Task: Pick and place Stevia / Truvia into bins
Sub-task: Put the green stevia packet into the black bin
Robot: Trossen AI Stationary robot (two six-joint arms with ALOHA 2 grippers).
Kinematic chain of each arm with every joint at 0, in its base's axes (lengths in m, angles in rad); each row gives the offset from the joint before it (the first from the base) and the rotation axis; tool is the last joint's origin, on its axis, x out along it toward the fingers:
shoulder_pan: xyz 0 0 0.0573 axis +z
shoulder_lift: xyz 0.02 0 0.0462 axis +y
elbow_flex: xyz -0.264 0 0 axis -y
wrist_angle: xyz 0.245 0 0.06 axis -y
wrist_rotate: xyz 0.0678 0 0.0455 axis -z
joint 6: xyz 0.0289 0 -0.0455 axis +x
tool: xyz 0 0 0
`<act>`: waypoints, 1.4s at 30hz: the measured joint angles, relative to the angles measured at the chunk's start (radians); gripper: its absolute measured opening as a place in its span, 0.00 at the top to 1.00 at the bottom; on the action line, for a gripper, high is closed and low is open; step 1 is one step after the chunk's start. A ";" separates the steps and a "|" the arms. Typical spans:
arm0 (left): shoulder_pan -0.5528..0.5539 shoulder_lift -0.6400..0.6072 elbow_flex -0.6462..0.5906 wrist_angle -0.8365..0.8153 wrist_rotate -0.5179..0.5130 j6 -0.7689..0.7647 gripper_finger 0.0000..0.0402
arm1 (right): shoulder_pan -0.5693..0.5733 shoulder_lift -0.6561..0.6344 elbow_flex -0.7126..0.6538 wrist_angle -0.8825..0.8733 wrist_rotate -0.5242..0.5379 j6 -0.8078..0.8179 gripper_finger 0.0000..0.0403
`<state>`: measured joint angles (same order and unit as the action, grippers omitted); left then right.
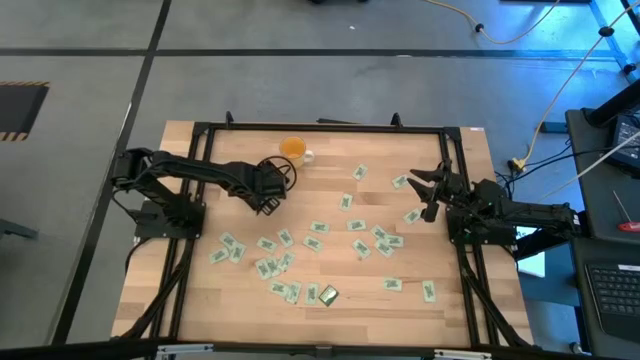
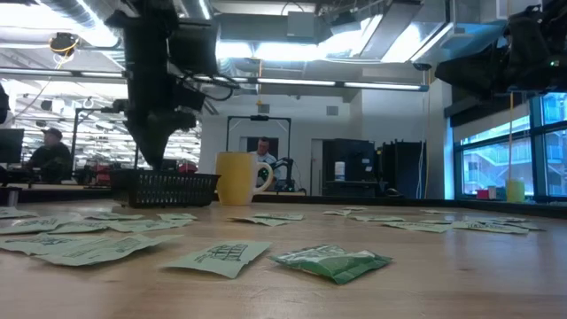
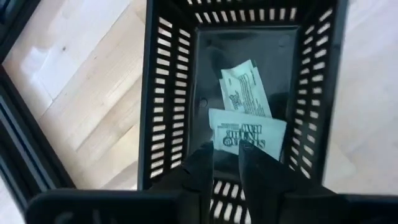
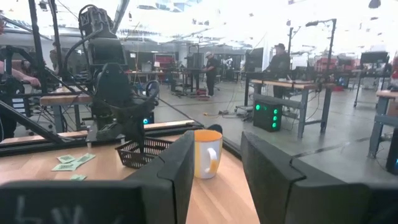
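**Two sachets binned, most still on the desk**

High view: left gripper [image 1: 268, 190] sits over the small black slotted plastic tray [image 1: 272, 203]. Dozens of flat pale green-and-white paper Stevia sachets [image 1: 318, 227] lie scattered on the light wooden plank desk [image 1: 200, 300], well apart from it. Right gripper [image 1: 425, 185] waits at the far side, above the sachets there. Task looks barely started.

Low view: tray is low-walled, lattice-sided, just beside the glossy orange ceramic cup with white handle [image 2: 240, 177]. Sachets lie thin, slightly curled; a crumpled shiny green packet [image 2: 330, 262] lies nearest the camera.

Left wrist view: two printed paper sachets inside the tray, one just beyond the fingertips [image 3: 205, 163], the other farther in. Fingers narrowly parted, holding nothing.

Right wrist view: right gripper's fingers stand wide, empty, aimed towards the cup and tray.
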<state>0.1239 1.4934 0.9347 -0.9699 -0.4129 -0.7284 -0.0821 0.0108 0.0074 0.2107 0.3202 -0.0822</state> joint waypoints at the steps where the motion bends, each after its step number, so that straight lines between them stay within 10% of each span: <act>1: -0.005 -0.004 0.015 -0.028 0.012 -0.001 0.82 | 0.000 0.000 0.000 0.004 0.000 -0.010 0.67; 16: -0.255 -0.013 0.215 -0.290 0.199 -0.309 0.81 | 0.000 0.000 0.000 -0.090 -0.003 0.170 0.67; 28: -0.497 -0.013 0.071 -0.286 0.281 -0.800 0.81 | 0.000 0.000 0.000 -0.112 -0.008 0.288 0.67; 42: -0.564 -0.012 -0.146 -0.082 0.328 -0.975 0.81 | 0.000 0.000 0.000 -0.112 -0.008 0.287 0.67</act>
<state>-0.4397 1.4811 0.7883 -1.0518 -0.0849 -1.7031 -0.0822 0.0105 0.0071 0.0990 0.3121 0.2044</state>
